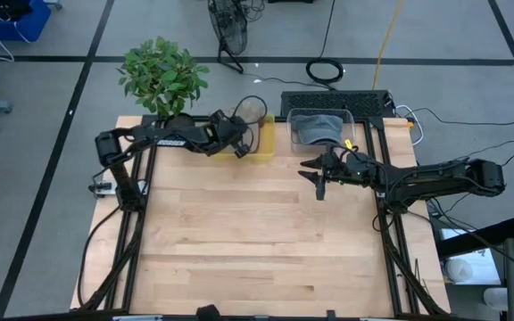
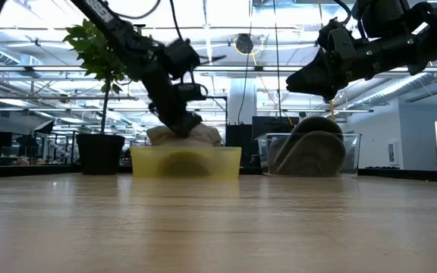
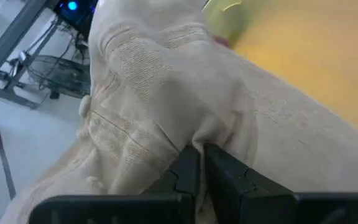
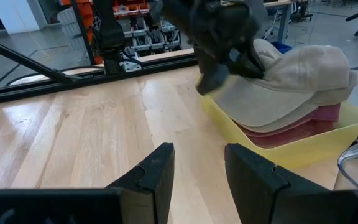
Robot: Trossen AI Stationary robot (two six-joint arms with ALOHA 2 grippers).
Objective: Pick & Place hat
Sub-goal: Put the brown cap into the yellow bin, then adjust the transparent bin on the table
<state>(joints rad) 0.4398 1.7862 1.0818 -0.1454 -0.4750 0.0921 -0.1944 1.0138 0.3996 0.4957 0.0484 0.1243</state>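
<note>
High view: overhead, straight down on the whole tabletop [image 1: 239,241], floor around it included, both arms entering from the sides.

Low view: at tabletop [image 2: 218,227] height, level across the wood toward the room behind; far edge holds the yellow bin [image 2: 186,161] and clear bin [image 2: 309,155].

Left wrist view: very close, pressed against the tan hat [image 3: 185,99]; floor beyond.

Right wrist view: from over the wood, facing the yellow bin [image 4: 291,149] at moderate range, left pincer [image 4: 219,59] ahead.

Shared: yellow bin [image 1: 255,143] shows in high, low and right wrist views.
</note>
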